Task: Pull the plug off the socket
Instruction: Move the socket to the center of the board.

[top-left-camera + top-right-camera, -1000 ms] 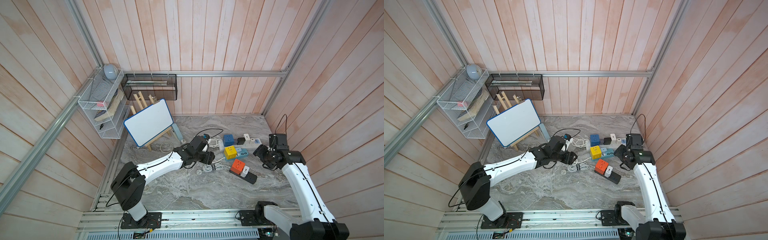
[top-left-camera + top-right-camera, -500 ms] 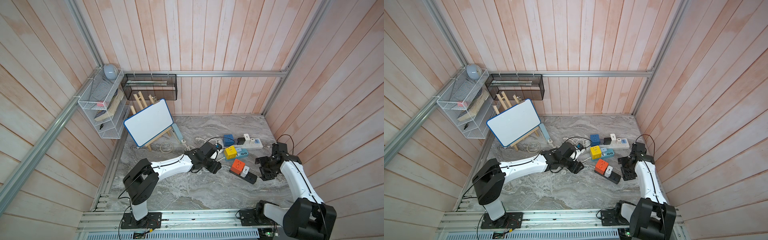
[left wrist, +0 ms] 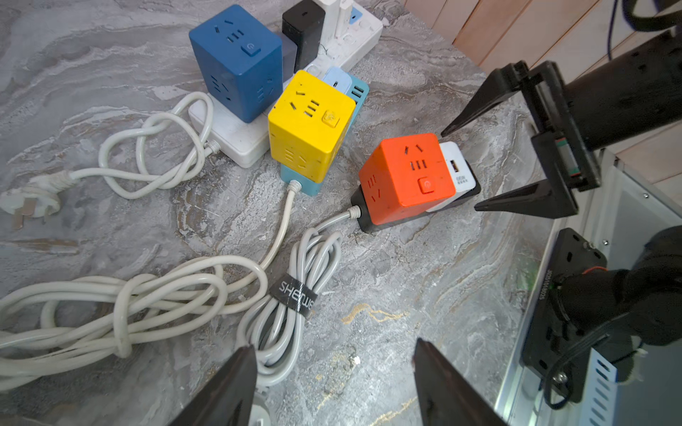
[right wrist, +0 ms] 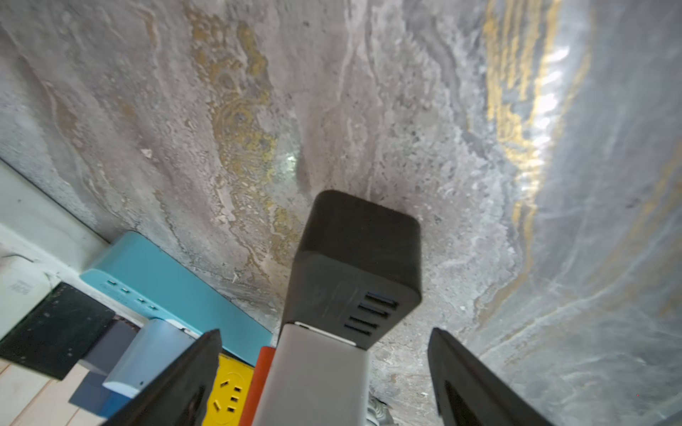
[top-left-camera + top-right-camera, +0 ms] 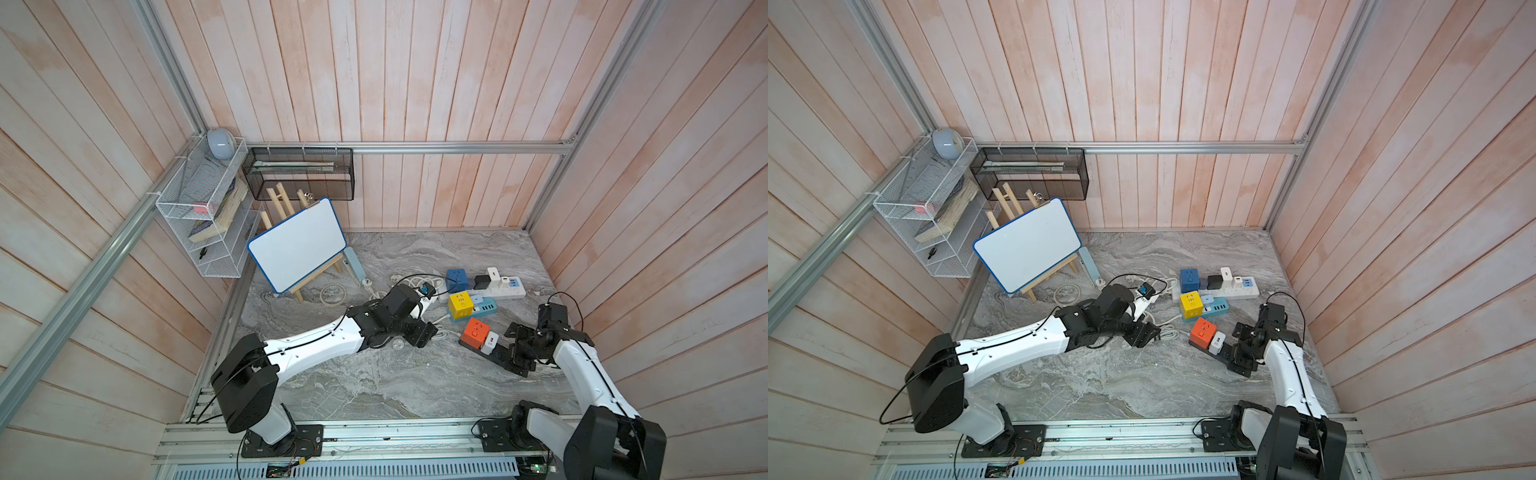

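The left claw [image 3: 332,345] hangs open and empty well above the bench [image 3: 435,280]. The looped end of a bundled grey cord [image 3: 295,273] lies under it, close beside one finger. Ahead of this claw the cord runs into a black power strip [image 3: 363,217]. An orange cube [image 3: 406,177] stands plugged into the near end of the strip. The white plug [image 3: 455,166] sits in the next socket, pressed against the cube's far side. The right claw [image 4: 324,331] is spread wide and holds nothing, low over the strip's free end with its tips toward the white plug. The plug seems to lie just between those tips, though the close view is too blurred to tell whether either finger touches it.
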Action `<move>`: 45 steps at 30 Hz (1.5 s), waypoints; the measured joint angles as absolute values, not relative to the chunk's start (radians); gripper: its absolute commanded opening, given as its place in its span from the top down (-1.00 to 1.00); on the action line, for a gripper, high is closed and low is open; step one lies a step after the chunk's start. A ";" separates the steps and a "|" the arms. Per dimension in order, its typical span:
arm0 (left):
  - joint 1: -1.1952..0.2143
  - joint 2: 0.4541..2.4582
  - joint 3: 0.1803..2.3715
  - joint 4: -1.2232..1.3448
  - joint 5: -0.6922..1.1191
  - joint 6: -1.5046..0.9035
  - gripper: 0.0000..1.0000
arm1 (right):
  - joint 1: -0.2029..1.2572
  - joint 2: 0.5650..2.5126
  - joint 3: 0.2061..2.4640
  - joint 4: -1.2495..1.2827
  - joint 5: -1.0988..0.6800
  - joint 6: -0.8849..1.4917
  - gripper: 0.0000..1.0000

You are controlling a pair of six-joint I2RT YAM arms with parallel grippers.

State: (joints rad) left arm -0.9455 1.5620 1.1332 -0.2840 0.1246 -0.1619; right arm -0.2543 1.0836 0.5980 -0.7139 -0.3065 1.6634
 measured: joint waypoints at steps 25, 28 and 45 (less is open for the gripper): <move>-0.945 1.535 1.131 -0.301 0.100 -0.141 -0.46 | -0.259 1.252 0.531 -0.546 -0.381 1.723 -0.34; -0.945 1.535 1.131 -0.301 0.100 -0.139 -0.46 | -0.259 1.261 0.531 -0.545 -0.393 1.716 -0.15; -0.939 1.516 1.131 -0.328 0.085 -0.152 -0.49 | -0.032 1.269 0.550 -0.500 -0.337 1.774 0.07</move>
